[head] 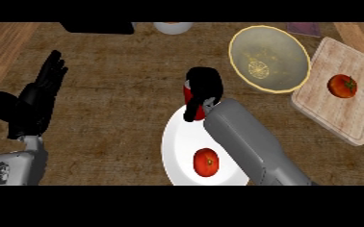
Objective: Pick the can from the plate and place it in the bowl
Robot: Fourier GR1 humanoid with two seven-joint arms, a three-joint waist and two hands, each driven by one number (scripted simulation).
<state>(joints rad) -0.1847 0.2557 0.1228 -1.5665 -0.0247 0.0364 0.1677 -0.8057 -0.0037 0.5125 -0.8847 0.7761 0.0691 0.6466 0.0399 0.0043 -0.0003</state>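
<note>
The red metal can (188,94) sits mostly hidden inside the black right hand (204,83), at the far rim of the round white plate (176,146), about mid-counter; only slivers of red show between the fingers, so I cannot tell its long axis or whether it is clear of the plate. At the left edge of the brown wooden counter (113,101), the black left hand (39,96) rests with straight fingers pointing up, holding nothing, well apart from everything in play. The right hand's fingers and thumb are curled round the can, the grey forearm lying across the plate's right side. A red tomato (206,162) lies on the plate's near half, away from the grasp. The yellow-rimmed shallow bowl (283,45) lies to the right of the can and farther back, near the counter's far edge, apart from the plate. That is the direction the carry should take, and the right arm is by far the nearer one. Just beside the bowl, at the right edge, a pale wooden cutting board (320,108) carries a second red tomato (342,85).
</note>
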